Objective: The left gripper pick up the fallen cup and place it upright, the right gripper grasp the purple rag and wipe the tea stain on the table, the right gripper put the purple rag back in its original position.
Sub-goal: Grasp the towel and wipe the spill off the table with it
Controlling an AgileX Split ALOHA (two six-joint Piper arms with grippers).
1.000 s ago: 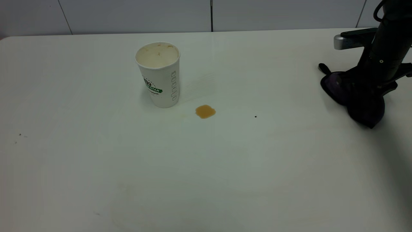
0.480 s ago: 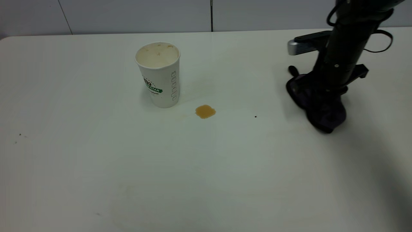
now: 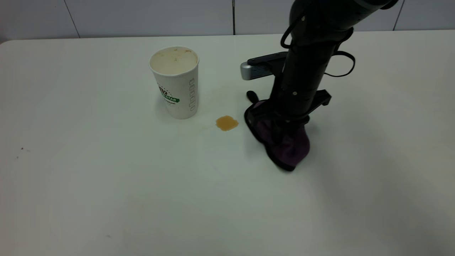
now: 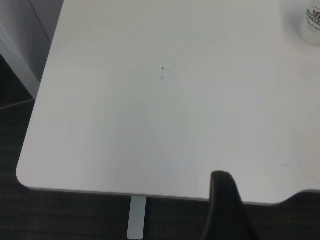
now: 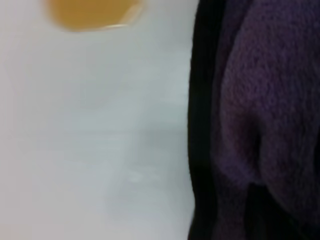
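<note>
The cup (image 3: 174,81) stands upright on the table (image 3: 106,177), white with a green band logo and a stained inside; its base shows in the left wrist view (image 4: 312,22). The tea stain (image 3: 226,123) is an amber blot just right of the cup's foot, also in the right wrist view (image 5: 92,12). My right gripper (image 3: 282,122) is shut on the purple rag (image 3: 286,145), which hangs down onto the table a short way right of the stain. The rag fills the right part of the right wrist view (image 5: 260,100). My left gripper (image 4: 225,210) hovers past the table's rounded corner, far from the cup.
The right arm's grey part (image 3: 249,71) juts out toward the cup at about rim height. A few tiny dark specks (image 3: 22,148) lie at the table's left. A grey wall (image 3: 142,17) runs behind the table's far edge.
My right arm has carried the purple rag leftward across the table, from the far right edge to just right of the tea stain. The cup and the stain have not moved.
</note>
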